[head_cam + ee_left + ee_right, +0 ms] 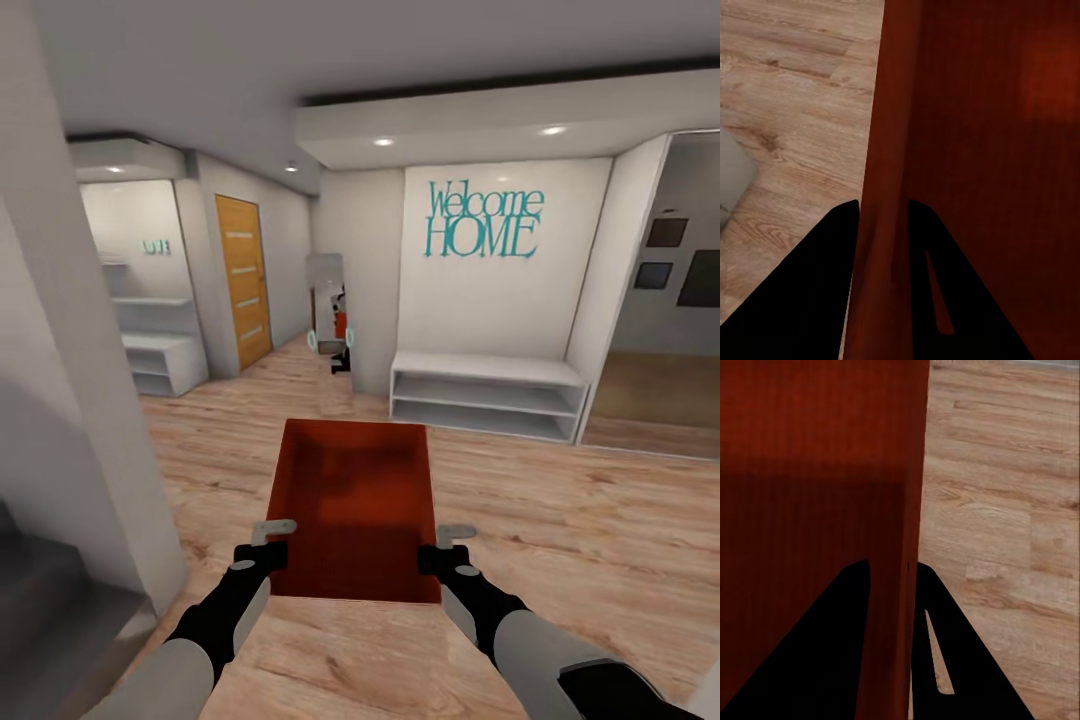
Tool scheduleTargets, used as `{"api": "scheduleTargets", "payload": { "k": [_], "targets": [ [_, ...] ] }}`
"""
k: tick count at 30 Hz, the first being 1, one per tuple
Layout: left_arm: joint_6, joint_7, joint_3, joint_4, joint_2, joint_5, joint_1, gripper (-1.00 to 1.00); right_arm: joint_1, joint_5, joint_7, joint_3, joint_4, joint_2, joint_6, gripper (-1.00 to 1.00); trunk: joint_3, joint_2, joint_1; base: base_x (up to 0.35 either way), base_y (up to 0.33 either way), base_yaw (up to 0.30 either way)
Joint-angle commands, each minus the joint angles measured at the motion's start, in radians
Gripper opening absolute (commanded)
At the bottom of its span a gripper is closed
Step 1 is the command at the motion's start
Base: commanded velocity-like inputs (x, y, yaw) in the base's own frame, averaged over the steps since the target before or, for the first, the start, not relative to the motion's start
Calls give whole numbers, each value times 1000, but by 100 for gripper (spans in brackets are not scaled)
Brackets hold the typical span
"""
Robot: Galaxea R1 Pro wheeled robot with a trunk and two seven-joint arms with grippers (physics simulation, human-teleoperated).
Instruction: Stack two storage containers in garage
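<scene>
One orange-red storage container [355,505] hangs in front of me above the light wood-plank floor, open side up. My left gripper [272,545] is shut on its left wall, and my right gripper [445,548] is shut on its right wall. In the left wrist view the container's wall [889,150] runs between the two black fingers [810,292]. The right wrist view shows the opposite wall [907,510] pinched the same way, with the ribbed inside [802,502] beside it.
A hallway lies ahead: a white low shelf bench [487,392] under a "Welcome HOME" wall sign [485,220], a standing mirror [330,335], an orange wooden door [243,282] at left, white shelving [160,340] beyond it. A pale wall corner [70,420] stands close on my left.
</scene>
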Motion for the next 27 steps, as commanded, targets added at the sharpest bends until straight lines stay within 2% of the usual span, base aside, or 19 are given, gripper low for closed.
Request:
{"api": "scheduleTargets", "payload": {
  "k": [1, 7, 27],
  "targets": [
    [8, 43, 13, 0, -8, 66, -1, -100, -1, 1, -80, -33, -2, 0, -52, -100, -2, -1, 1, 322, 0, 236],
    [8, 43, 13, 0, -8, 66, -1, -100, -1, 3, -79, -33, -3, 0, -53, -100, -2, -1, 1, 322, 0, 78],
    [8, 43, 13, 0, -8, 66, -1, -100, -1, 2, -79, -33, -2, 0, -53, -100, -2, -1, 1, 322, 0, 2]
  ]
}}
